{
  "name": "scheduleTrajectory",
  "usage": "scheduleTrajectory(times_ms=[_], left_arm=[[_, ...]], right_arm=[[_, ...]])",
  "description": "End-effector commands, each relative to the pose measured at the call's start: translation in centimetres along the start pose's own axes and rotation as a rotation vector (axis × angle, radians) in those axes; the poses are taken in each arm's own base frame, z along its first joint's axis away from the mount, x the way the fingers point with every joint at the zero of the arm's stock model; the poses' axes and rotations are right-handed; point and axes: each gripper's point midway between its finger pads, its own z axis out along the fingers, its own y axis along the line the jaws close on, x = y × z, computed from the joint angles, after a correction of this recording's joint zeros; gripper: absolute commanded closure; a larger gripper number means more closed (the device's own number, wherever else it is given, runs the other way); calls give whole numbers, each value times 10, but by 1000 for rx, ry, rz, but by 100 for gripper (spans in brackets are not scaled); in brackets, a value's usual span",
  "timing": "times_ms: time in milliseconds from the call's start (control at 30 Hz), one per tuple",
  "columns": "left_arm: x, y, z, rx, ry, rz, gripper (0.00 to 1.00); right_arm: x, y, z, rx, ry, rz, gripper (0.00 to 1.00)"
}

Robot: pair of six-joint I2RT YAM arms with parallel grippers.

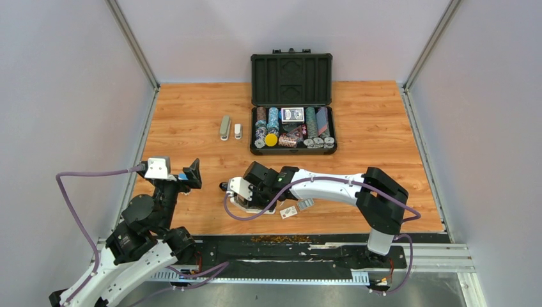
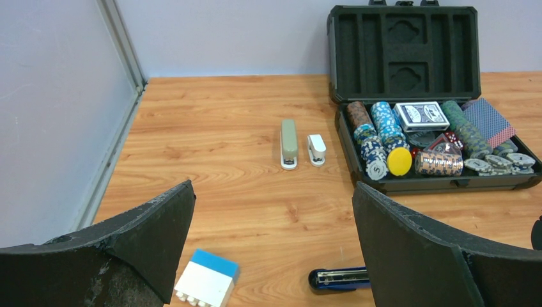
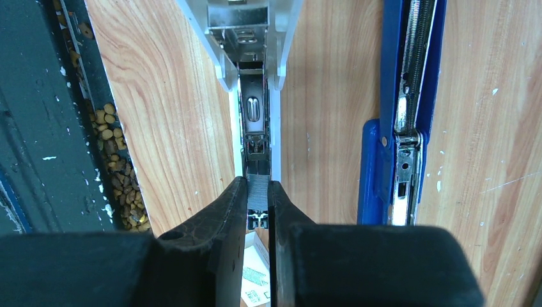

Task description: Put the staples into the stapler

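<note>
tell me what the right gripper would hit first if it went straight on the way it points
The right gripper, jaws shut on the staples, would probably first meet the silver rail lying straight ahead; the gap to it is hard to judge.

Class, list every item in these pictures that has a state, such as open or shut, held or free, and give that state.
poker case: lid open
blue stapler: lying opened, spring and inner rail exposed
staples: pinched in the right gripper
right gripper: shut on the staples
left gripper: open, empty
grey-olive stapler: closed, lying flat
white stapler: closed, lying flat
</note>
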Motion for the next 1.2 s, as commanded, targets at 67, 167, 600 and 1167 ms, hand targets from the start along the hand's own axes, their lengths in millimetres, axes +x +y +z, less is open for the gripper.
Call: scheduleTrajectory(times_ms=[67,167,600,1167], left_arm=[[-3,-3,3,1,-11,-9,0],[-2,-3,3,2,-11,-8,0],[-2,-3,3,3,-10,-8,0],[-1,-6,4,11,-2,2,0]], right_arm=[[-5,0,4,3,-18,-25,98],[-4,0,6,0,-12,-24,98],[1,4,10,-18,-1,-15,98],[-1,2,-2,5,-9,4,82]])
